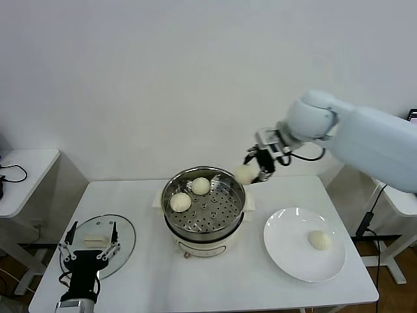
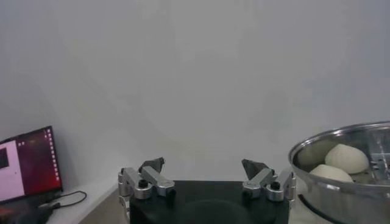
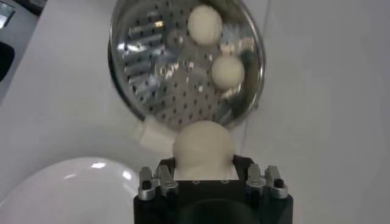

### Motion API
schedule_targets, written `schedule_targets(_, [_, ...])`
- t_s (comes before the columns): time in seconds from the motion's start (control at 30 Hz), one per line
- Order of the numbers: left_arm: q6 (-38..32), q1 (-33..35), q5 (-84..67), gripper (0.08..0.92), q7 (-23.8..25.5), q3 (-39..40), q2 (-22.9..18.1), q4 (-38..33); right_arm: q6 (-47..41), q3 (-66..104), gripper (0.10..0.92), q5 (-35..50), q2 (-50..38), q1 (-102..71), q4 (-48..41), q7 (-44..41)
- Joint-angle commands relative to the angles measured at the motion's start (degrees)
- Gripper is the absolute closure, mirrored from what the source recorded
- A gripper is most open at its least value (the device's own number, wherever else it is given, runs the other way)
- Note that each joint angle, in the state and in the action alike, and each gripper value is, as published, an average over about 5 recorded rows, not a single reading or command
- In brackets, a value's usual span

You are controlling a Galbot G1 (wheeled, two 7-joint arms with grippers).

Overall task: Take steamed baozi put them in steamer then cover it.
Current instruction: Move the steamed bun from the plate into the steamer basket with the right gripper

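Note:
The steel steamer stands mid-table on a cream base with two baozi on its perforated tray. My right gripper is shut on a third baozi and holds it in the air just above the steamer's far right rim; in the right wrist view this baozi sits between the jaws over the rim of the steamer. A fourth baozi lies on the white plate. The glass cover lies flat at front left. My left gripper is open, parked over the cover.
The plate sits right of the steamer near the table's front edge. A small white side table stands at the left, another at the far right. In the left wrist view the steamer shows at the right edge, a monitor at the far left.

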Motion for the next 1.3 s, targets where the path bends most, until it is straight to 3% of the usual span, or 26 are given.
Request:
schedule_targets(0.03, [-0.08, 0.09, -0.03, 0.177, -0.03, -1.04, -0.21, 0.1, 5.54, -4.83, 0.414, -0.83, 14.85, -0.35, -3.12, 1.94])
schedule_targets(0.4, [-0.46, 0.06, -0.28, 0.177, -0.12, -1.59, -1.41, 0.72, 14.59, -8.78, 0.414, -10.9, 19.99, -5.76, -4.19, 5.81])
schedule_targets(1.3, [-0.97, -0.39, -0.18, 0.177, -0.46, -0.79, -2.29, 1.46, 26.13, -10.67, 0.406, -16.85, 18.69, -7.0, -2.83, 2.74])
